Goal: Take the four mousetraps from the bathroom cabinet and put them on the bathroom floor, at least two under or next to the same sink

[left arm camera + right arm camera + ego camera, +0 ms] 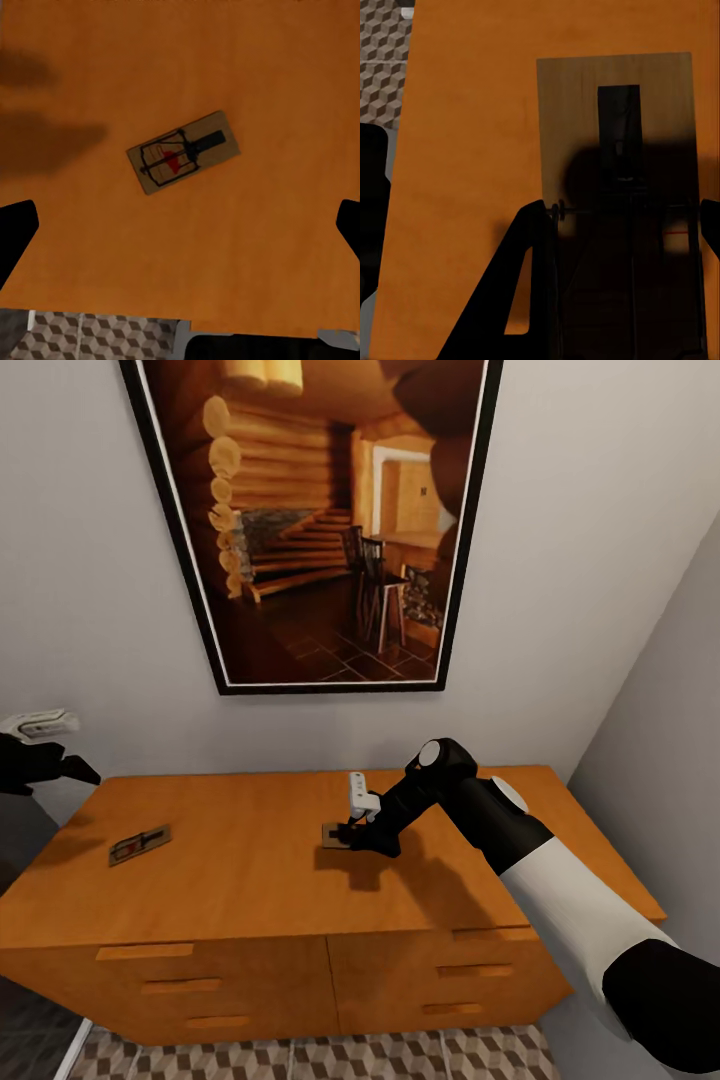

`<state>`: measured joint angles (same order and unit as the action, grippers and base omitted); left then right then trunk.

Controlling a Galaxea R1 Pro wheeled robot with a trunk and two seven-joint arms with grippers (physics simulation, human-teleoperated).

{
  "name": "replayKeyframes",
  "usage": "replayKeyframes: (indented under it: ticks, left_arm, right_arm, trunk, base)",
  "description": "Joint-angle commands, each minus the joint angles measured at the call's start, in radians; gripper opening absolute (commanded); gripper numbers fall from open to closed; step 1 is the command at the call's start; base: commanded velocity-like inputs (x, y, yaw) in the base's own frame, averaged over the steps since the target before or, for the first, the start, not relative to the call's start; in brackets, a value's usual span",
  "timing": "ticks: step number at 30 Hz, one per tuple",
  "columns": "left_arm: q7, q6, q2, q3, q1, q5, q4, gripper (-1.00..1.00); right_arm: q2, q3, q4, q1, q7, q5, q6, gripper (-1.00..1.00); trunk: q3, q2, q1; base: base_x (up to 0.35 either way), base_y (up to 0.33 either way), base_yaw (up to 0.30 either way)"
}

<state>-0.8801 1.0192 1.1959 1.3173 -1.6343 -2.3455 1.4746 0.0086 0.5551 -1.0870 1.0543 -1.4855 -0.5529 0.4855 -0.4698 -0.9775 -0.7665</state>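
One mousetrap lies flat on top of the orange-brown cabinet (250,880); another is held just above it. One mousetrap (140,844) rests near the left end; the left wrist view looks straight down on this mousetrap (184,152). My left gripper (45,758) hangs open above that end, its fingertips (16,232) far apart. The other mousetrap (333,834) is above mid-top. My right gripper (356,838) holds it. In the right wrist view the fingers (536,277) press against both long edges of this mousetrap (615,127), which is lifted off the wood.
A large framed picture (320,520) hangs on the wall behind the cabinet. A grey wall (660,740) closes in on the right. The cube-patterned bathroom floor (330,1057) shows below the drawer fronts (240,980).
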Motion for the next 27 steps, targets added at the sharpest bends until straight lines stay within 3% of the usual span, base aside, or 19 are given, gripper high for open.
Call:
replayKeyframes:
  ticks: [1, 6, 9, 14, 17, 20, 22, 27]
  left_arm:
    - [-0.009, -0.004, 0.004, 0.005, -0.006, -0.011, 0.001, 1.00]
    - [-0.007, -0.007, 0.004, -0.033, -0.006, -0.011, 0.000, 1.00]
    - [-0.008, -0.009, 0.007, -0.097, -0.006, -0.011, -0.003, 1.00]
    - [-0.009, -0.003, 0.009, -0.127, -0.007, -0.011, -0.001, 1.00]
    - [-0.009, 0.000, 0.008, -0.117, -0.007, -0.011, 0.003, 1.00]
    - [-0.010, 0.003, -0.004, -0.073, -0.007, -0.011, 0.009, 1.00]
    - [-0.010, 0.005, -0.031, -0.032, -0.007, -0.011, 0.011, 1.00]
    - [-0.010, 0.007, -0.073, -0.016, -0.007, -0.011, 0.012, 1.00]
  right_arm:
    - [0.001, 0.000, -0.001, 0.001, -0.007, -0.004, 0.013, -1.00]
    - [0.001, 0.001, -0.001, 0.001, -0.007, -0.004, 0.013, -1.00]
    - [0.000, 0.000, 0.000, 0.001, -0.007, -0.005, 0.013, -1.00]
    - [-0.001, 0.001, 0.001, 0.001, -0.008, -0.005, 0.013, -1.00]
    - [0.000, 0.001, 0.001, 0.000, -0.008, -0.003, 0.014, -1.00]
    - [0.000, 0.001, 0.003, 0.000, -0.008, -0.002, 0.014, -1.00]
    - [-0.001, 0.000, 0.004, 0.000, -0.009, -0.001, 0.015, -1.00]
    - [-0.002, 0.000, 0.004, 0.000, -0.009, -0.001, 0.014, -1.00]
  trunk:
    - [-0.001, -0.001, 0.000]
    - [-0.001, -0.001, 0.000]
    - [-0.001, -0.001, 0.000]
    - [-0.001, -0.001, 0.000]
    - [-0.001, -0.001, 0.000]
    - [0.002, -0.001, 0.000]
    - [0.005, -0.001, 0.000]
    - [0.012, -0.001, 0.000]
  base:
    - [0.016, -0.012, 0.000]
    - [0.006, -0.004, 0.000]
    - [0.001, -0.001, 0.000]
    - [0.000, 0.000, 0.000]
    - [0.000, 0.000, -0.007]
    - [0.000, 0.000, -0.077]
    - [0.000, 0.000, -0.141]
    - [0.000, 0.000, -0.155]
